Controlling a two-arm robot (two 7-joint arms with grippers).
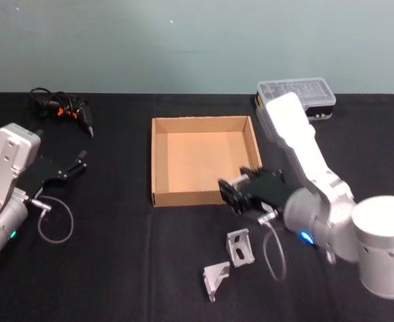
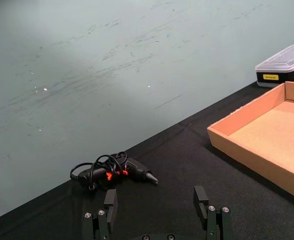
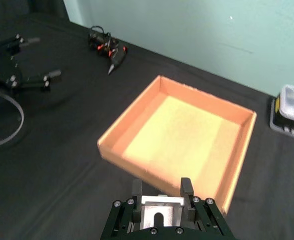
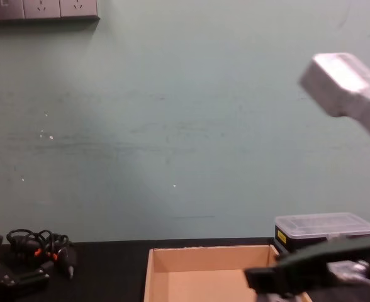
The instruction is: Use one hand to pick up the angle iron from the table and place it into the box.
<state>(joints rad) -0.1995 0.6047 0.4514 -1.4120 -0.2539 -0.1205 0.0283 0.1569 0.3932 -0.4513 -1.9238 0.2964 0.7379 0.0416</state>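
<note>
In the head view, the right hand (image 1: 232, 194) is hovering at the near right corner of the cardboard box (image 1: 162, 161), with its white arm reaching in from the lower right. The box is sitting open-topped in the middle of the black surface (image 1: 116, 282). Two loose pieces are lying on the surface on the robot's side of the box: the farther angle iron (image 1: 240, 247) close to the right hand, and the nearer angle iron (image 1: 215, 279) just beside it, closer to the robot. The left hand (image 1: 70, 169) is resting well to the left of the box. A black tool tangled in cables (image 1: 64, 107) is lying at the far left. A clear-lidded case (image 1: 297, 94) is sitting just past the box's far right corner.

In the left wrist view, the left hand's jaws are standing wide apart with nothing between them, pointing toward the tangled tool.

In the right wrist view, the right hand's jaws are clamping the held angle iron (image 3: 159, 212), a silver piece with its slotted face showing. The box's near corner is lying just below and ahead.

In the chest view, the right hand is showing as a dark shape at the box's right end, in front of the case.
</note>
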